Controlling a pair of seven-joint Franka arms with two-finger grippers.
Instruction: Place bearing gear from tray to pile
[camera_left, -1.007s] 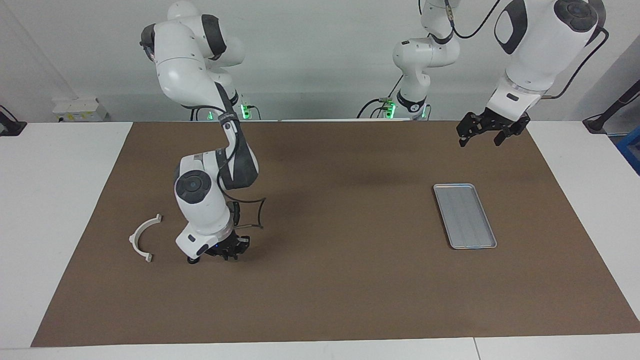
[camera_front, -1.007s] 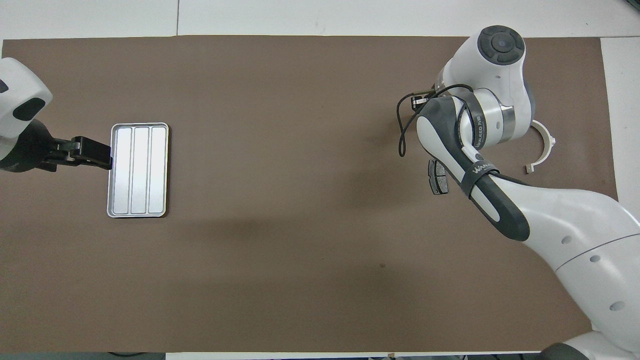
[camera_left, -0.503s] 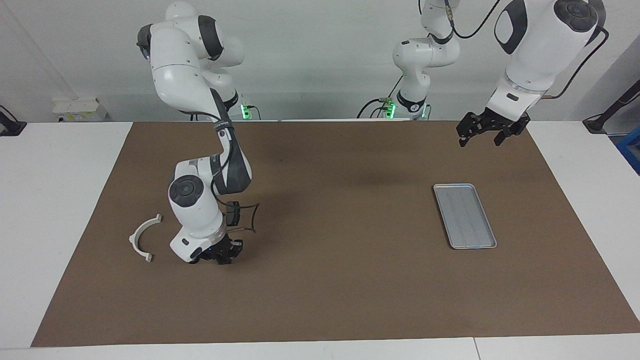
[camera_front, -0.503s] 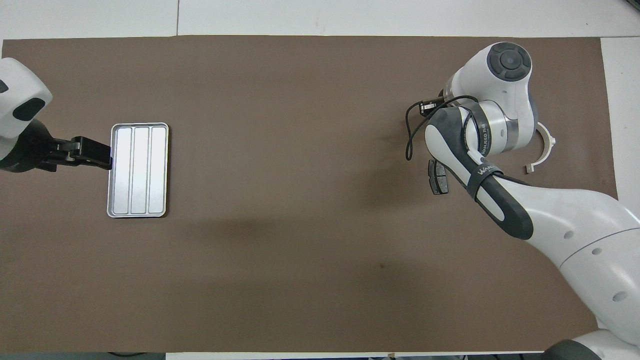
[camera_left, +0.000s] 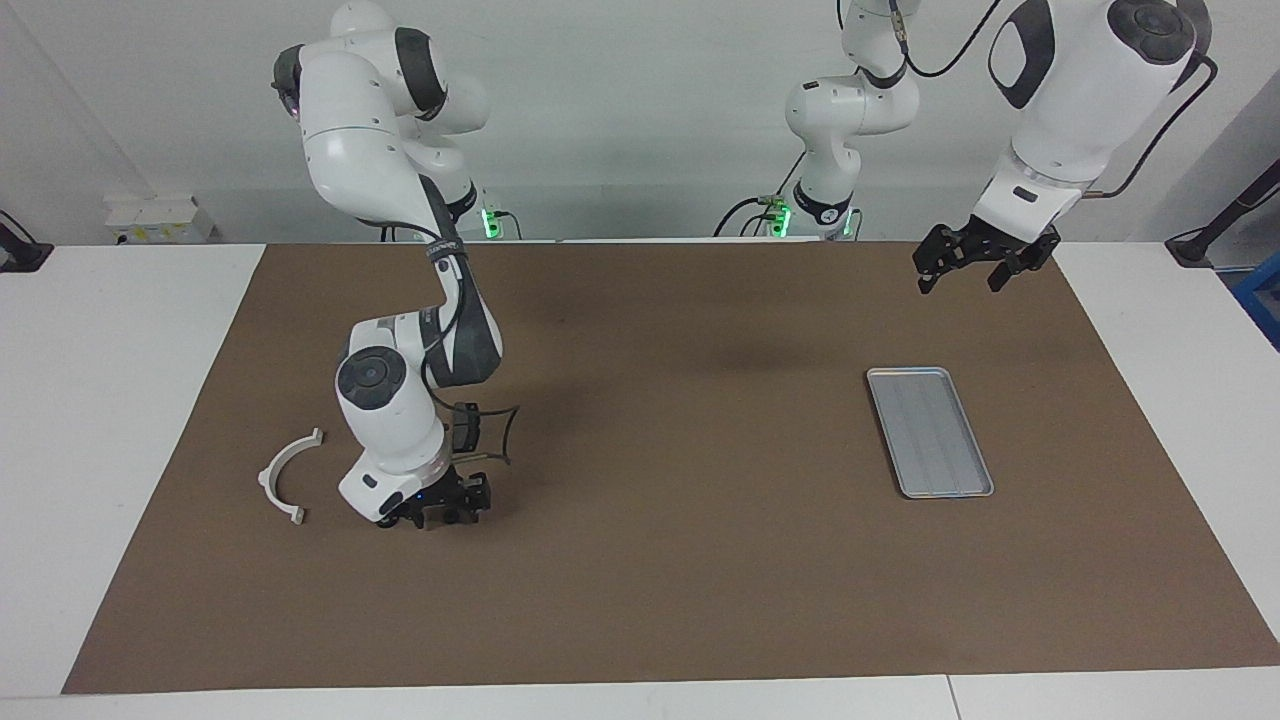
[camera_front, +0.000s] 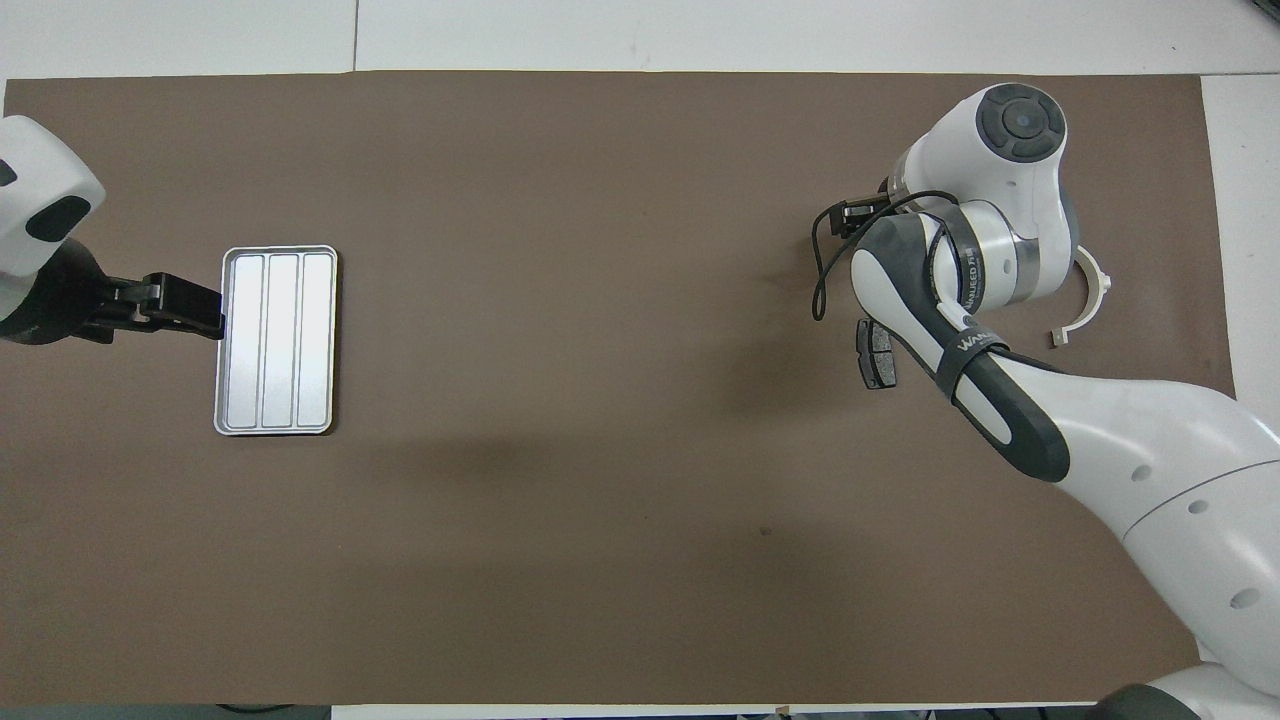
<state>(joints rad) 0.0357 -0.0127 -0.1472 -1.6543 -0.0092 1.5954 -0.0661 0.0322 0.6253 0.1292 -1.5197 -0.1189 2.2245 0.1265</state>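
Observation:
The silver tray (camera_left: 930, 432) lies on the brown mat toward the left arm's end, with nothing in it; it also shows in the overhead view (camera_front: 276, 340). No bearing gear shows in either view. My right gripper (camera_left: 445, 514) is down at the mat beside the white semicircular bracket (camera_left: 284, 476), and its wrist hides it from above. The bracket (camera_front: 1090, 300) and one dark brake pad (camera_front: 877, 356) show in the overhead view; the arm partly covers both. My left gripper (camera_left: 963, 270) hangs open and empty in the air, over the mat beside the tray (camera_front: 185, 305).
The brown mat (camera_left: 680, 600) covers most of the white table. A black cable loops off the right wrist (camera_left: 500, 432). The right arm's forearm (camera_front: 1000, 400) leans over the pile area.
The right arm's hand has shifted a little toward the white bracket, staying low at the mat. The left arm and the tray have not moved.

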